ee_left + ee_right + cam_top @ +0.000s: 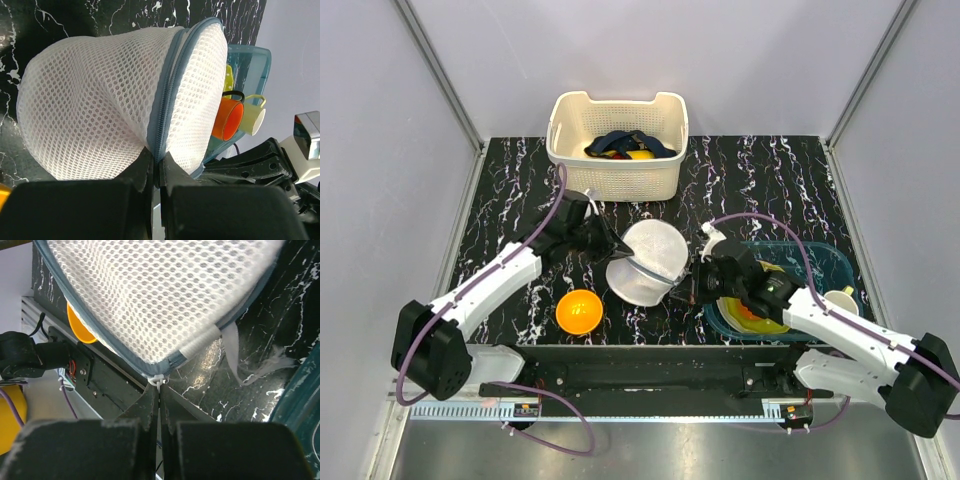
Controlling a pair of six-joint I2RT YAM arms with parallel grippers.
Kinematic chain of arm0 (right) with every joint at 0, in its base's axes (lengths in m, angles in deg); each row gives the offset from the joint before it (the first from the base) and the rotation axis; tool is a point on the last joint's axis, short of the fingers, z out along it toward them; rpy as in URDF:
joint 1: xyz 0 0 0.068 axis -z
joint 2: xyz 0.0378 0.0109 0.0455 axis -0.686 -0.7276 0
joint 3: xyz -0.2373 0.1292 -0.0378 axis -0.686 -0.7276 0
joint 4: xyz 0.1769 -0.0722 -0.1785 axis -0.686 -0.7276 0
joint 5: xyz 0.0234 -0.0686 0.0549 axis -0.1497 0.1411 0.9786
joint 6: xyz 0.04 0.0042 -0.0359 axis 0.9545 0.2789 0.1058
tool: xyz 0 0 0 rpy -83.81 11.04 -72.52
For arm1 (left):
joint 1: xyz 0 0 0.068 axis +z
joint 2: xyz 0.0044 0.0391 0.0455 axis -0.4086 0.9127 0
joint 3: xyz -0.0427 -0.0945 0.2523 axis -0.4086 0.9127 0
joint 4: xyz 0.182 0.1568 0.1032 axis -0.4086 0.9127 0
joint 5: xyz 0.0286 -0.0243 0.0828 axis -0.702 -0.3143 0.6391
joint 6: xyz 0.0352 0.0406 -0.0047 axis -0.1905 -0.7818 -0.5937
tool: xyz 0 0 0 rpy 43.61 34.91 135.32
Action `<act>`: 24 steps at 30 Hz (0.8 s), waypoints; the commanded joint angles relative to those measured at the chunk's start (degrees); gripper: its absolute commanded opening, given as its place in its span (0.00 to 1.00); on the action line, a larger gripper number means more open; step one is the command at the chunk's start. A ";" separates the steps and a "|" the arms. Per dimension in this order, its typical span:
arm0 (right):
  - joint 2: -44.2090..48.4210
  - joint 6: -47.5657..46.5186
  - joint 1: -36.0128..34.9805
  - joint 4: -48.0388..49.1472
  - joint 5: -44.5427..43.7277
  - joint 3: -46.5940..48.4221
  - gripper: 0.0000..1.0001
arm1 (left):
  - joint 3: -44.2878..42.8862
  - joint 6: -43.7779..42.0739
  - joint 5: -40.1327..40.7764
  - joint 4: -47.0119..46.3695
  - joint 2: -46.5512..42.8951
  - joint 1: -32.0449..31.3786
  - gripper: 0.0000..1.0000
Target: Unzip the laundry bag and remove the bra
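Note:
The laundry bag (645,262), a round white mesh case with a grey-blue zip band, is tilted at the table's middle front between both arms. My left gripper (610,243) is shut on the bag's zip seam at its left side; in the left wrist view the gripper (159,162) pinches the blue zip band of the bag (100,115). My right gripper (692,278) is at the bag's right lower edge. In the right wrist view the gripper (159,390) is shut on the white zip pull (158,381) at the corner of the bag (160,295). The bra is hidden.
A cream slotted basket (617,145) with dark and yellow clothes stands at the back. An orange bowl (579,311) sits front left. A teal tray (820,262) with dishes lies at the right; an orange cup (231,120) and a pale yellow cup (252,116) are in it.

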 commanded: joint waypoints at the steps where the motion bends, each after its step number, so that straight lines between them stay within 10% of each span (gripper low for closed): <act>1: 3.29 -3.69 0.12 -10.84 -4.67 -0.66 0.01 | 0.88 -3.16 4.30 -3.79 -4.28 4.47 0.00; 7: 5.76 -5.62 0.12 -12.95 -6.08 4.59 0.59 | 5.00 1.81 1.57 -11.24 -5.41 4.21 0.00; 21: 3.83 -8.17 0.12 -9.88 -19.70 18.32 0.75 | 22.04 7.11 10.18 -41.59 -20.97 -1.51 0.00; 23: 3.39 -7.74 0.12 -9.27 -19.27 18.23 0.76 | 24.25 7.20 10.89 -38.70 -21.68 -1.60 0.21; 24: 2.35 -7.56 0.12 -9.18 -18.92 18.06 0.77 | 26.26 7.72 10.63 -37.99 -21.51 -1.60 0.51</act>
